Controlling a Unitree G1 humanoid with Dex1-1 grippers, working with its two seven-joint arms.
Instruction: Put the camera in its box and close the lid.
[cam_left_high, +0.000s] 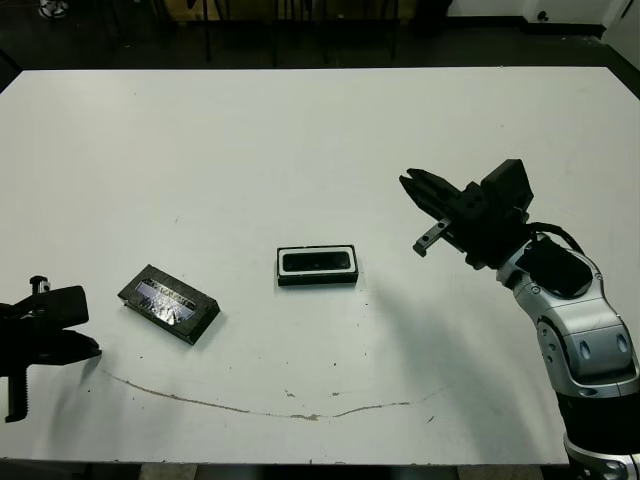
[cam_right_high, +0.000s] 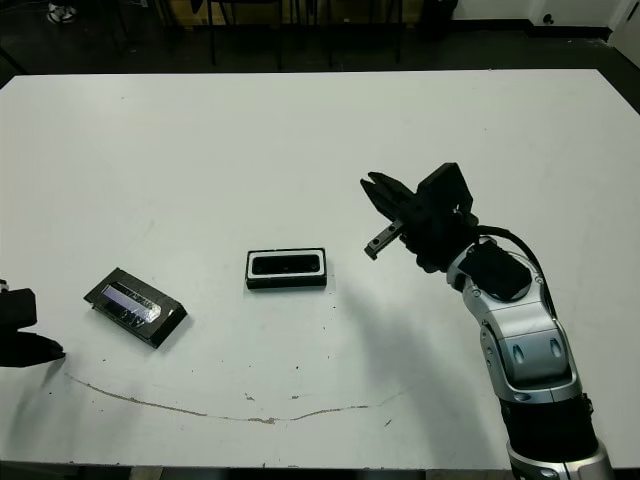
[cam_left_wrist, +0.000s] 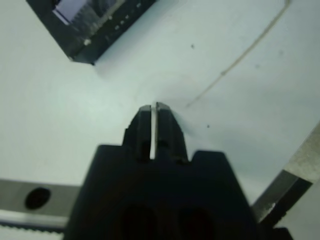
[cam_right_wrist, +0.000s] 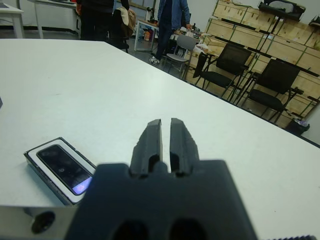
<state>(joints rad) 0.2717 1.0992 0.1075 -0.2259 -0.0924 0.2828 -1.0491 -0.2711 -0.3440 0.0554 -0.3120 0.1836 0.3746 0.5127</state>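
The box (cam_left_high: 283, 266), a shallow black tray with a white lining, lies at the table's middle. The camera (cam_left_high: 318, 262) rests inside it, and in the right wrist view its glossy face (cam_right_wrist: 62, 166) shows within the white rim. The lid (cam_left_high: 168, 303), black with a pale stripe, lies flat to the left, apart from the box. My right gripper (cam_left_high: 406, 181) hovers above the table to the right of the box, shut and holding nothing. My left gripper (cam_left_high: 93, 347) sits low near the front left edge, a little short of the lid (cam_left_wrist: 85, 20), shut and holding nothing.
A thin brownish line (cam_left_high: 250, 408) runs across the table near its front edge. Beyond the far edge stand black chairs (cam_right_wrist: 227, 67), wooden crates and a person (cam_right_wrist: 172, 15).
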